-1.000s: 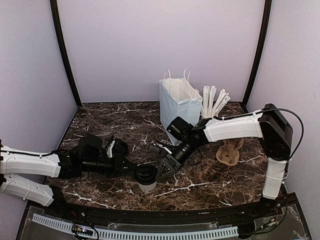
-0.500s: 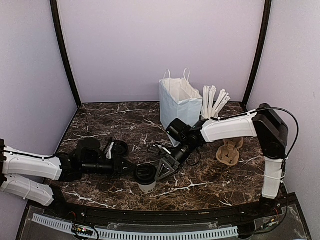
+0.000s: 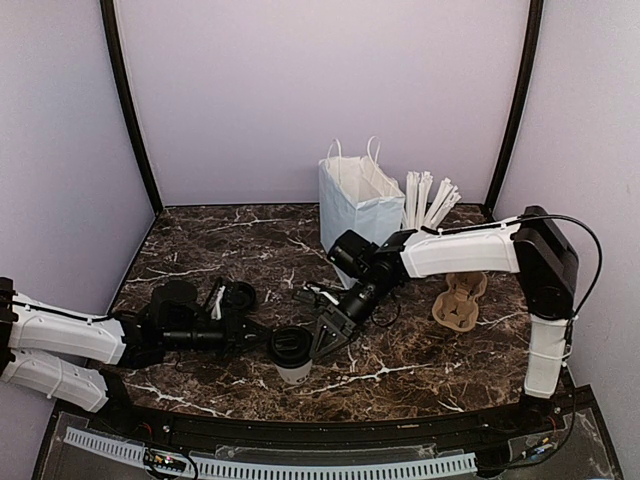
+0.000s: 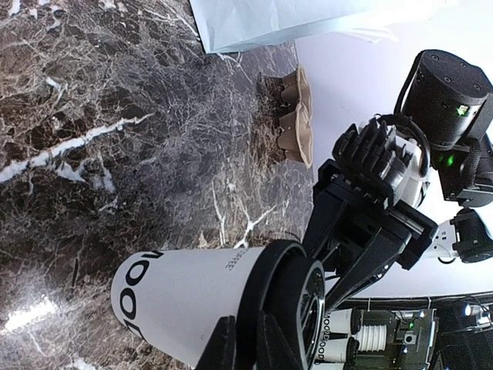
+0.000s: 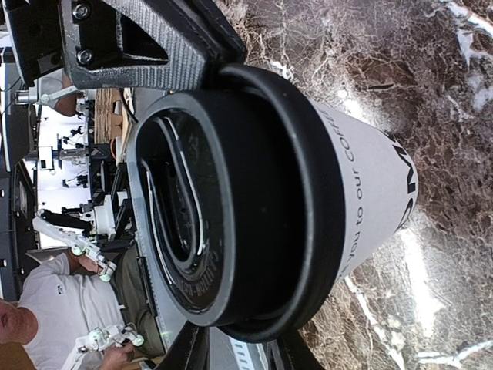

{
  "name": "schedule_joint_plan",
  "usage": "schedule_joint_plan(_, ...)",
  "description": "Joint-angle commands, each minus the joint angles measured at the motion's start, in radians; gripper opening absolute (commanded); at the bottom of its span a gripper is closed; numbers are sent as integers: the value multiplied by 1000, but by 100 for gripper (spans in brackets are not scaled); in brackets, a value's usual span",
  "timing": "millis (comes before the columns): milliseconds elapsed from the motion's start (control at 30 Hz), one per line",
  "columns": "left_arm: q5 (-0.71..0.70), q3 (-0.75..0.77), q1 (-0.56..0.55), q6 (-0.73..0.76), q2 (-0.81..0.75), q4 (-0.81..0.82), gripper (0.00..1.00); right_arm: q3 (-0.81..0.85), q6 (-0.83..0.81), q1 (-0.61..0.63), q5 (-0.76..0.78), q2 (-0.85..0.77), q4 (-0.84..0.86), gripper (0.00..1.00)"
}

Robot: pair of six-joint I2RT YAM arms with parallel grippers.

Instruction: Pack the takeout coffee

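Item under inspection: the takeout coffee (image 3: 293, 370) stands upright on the table (image 3: 200, 240), at 6 o'clock from the table's centre and near the front edge. Its body is a tapered white paper cup, smooth and matte, with dark printed letters. A round black plastic lid (image 3: 290, 345) is seated on top, with a raised rim and a moulded recess in its face.

The left gripper (image 3: 266, 340) reaches in low from 9 o'clock, with its tip at the lid's rim. In the left wrist view its fingers (image 4: 223, 347) stand close together against the lid's edge, with only a narrow slot between them. Whether they pinch the rim cannot be told.

The right gripper (image 3: 322, 337) comes in from 2 o'clock, its black angular jaws sloping down to the opposite side of the lid. The right wrist view shows them partly parted at the lid's lower edge. Whether they touch it cannot be told.

Surroundings: the table top is glossy dark brown stone pattern with white veins. A white paper bag (image 3: 355, 205) with thin loop handles stands open at 12 o'clock, well apart from the coffee. Just beside it at 1 o'clock is a white cup of long white sticks (image 3: 425, 205). A brown pulp cup carrier (image 3: 460, 300), rough and moulded, sits at 3 o'clock.
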Motion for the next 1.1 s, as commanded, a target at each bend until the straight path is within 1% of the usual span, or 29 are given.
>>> schedule_joint_plan(0, -3, -66, -9, 16, 80, -316, 8, -42, -18, -27, 602, 142, 23, 25)
schedule_joint_plan(67, -11, -56, -10, 34, 72, -320, 8, -25, -58, -26, 560, 136, 20, 24)
schedule_joint_plan(167, -35, -19, -11, 87, 24, -361, 8, 16, -128, -27, 418, 110, 0, 25)
schedule_joint_plan(233, -61, 1, -10, 120, -44, -381, 9, 43, -170, -27, 372, 75, -17, 28)
schedule_joint_plan(300, -90, 17, -11, 155, -144, -389, 10, 75, -217, -27, 341, 36, -40, 31)
schedule_joint_plan(367, -114, 31, -11, 182, -199, -390, 11, 100, -240, -27, 316, 11, -58, 33)
schedule_joint_plan(467, -123, 57, -11, 210, -222, -393, 15, 129, -263, -27, 286, -8, -75, 38)
schedule_joint_plan(567, -109, 74, -10, 210, -216, -370, 20, 147, -275, -27, 266, -9, -95, 43)
schedule_joint_plan(667, -101, 81, -11, 202, -218, -363, 23, 157, -277, -27, 250, -7, -102, 48)
schedule_joint_plan(900, -148, 103, -11, 212, -283, -385, 31, 181, -286, -1, 159, -2, -121, 60)
schedule_joint_plan(1067, -200, 135, -8, 234, -281, -400, 33, 218, -276, 11, 135, 37, -133, 63)
